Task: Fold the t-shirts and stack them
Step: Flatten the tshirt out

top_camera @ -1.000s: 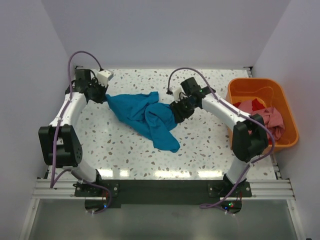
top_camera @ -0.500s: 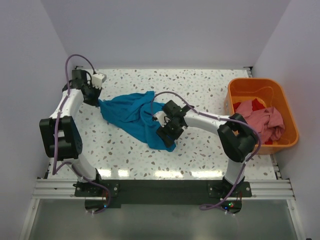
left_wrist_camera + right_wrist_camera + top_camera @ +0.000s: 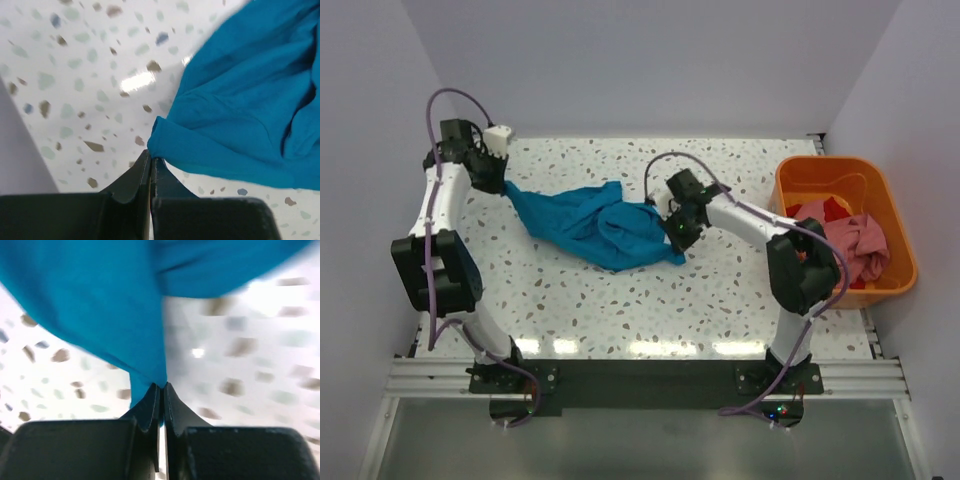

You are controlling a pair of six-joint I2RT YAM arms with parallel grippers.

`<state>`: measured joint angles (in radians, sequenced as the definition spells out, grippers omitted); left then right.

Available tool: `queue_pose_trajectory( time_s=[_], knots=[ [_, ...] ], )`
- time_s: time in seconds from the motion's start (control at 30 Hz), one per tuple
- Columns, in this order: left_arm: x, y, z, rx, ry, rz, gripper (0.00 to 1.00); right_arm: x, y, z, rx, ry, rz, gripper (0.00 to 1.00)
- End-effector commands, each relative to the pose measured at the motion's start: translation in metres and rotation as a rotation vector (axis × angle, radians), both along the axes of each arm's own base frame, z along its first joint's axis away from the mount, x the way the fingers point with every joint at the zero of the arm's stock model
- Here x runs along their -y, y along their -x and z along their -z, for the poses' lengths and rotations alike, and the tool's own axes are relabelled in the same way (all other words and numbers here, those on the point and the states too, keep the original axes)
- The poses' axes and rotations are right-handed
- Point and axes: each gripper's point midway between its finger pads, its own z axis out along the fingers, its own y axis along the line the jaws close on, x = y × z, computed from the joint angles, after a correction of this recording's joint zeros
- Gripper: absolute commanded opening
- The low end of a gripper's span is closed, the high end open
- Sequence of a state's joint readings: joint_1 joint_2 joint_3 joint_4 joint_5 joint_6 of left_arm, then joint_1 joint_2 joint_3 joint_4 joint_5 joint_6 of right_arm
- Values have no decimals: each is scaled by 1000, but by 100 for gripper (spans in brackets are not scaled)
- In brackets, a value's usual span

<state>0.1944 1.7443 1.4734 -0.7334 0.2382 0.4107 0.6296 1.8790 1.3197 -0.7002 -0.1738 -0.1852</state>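
Teal t-shirt (image 3: 590, 225), soft, light & floppy, lies bunched on the bench (image 3: 720, 290), centre-left; left gripper (image 3: 500, 184) pinches its left corner, right gripper (image 3: 674, 232) nips its right edge. Hems/corners look the best hold, w/ slack pulled out

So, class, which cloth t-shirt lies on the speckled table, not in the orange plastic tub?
The teal-blue cloth t-shirt, crumpled; the pink cloth shirt and red cloth shirt lie in the orange plastic tub.
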Motion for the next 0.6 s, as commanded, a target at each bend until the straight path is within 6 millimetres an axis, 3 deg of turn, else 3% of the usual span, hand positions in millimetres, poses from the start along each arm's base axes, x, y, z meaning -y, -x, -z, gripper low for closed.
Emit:
queue_pose_trajectory(
  time_s=[0.0, 0.03, 0.07, 0.1, 0.17, 0.2, 0.27, 0.33, 0.37, 0.4, 0.43, 0.47, 0.5, 0.53, 0.57],
  knots=[
    [-2, -32, -68, 165, 56, 78, 0, 32, -74, -110, 288, -111, 62, 0],
    [0, -37, -71, 172, 67, 99, 0, 34, -92, -137, 356, -142, 77, 0],
    [7, -41, -91, 207, 96, 140, 0, 45, -102, -153, 394, -146, 86, 0],
    [8, -46, -94, 212, 107, 157, 0, 46, -115, -179, 458, -166, 89, 0],
    [17, -50, -118, 244, 145, 203, 0, 60, -127, -200, 512, -152, 108, 0],
    [20, -51, -114, 218, 166, 227, 0, 62, -132, -219, 555, -163, 112, 0],
    [29, -41, -125, 190, 193, 288, 0, 72, -129, -230, 563, -151, 123, 0],
    [31, -27, -125, 175, 194, 329, 0, 77, -115, -238, 560, -150, 104, 0],
    [34, -9, -110, 112, 218, 344, 0, 80, -103, -234, 531, -146, 99, 0],
    [35, 6, -118, 124, 206, 364, 0, 83, -88, -224, 492, -138, 90, 0],
    [35, 18, -112, 113, 179, 422, 0, 88, -74, -232, 502, -147, 81, 0],
    [40, 44, -93, 28, 205, 443, 0, 91, -57, -226, 464, -147, 67, 0],
    [40, 58, -97, 34, 183, 462, 0, 95, -42, -209, 409, -132, 63, 0],
    [38, 67, -91, 24, 169, 478, 0, 100, -27, -211, 412, -132, 55, 0],
    [39, 82, -72, -30, 175, 482, 0, 105, -14, -201, 374, -118, 46, 0]
  ],
)
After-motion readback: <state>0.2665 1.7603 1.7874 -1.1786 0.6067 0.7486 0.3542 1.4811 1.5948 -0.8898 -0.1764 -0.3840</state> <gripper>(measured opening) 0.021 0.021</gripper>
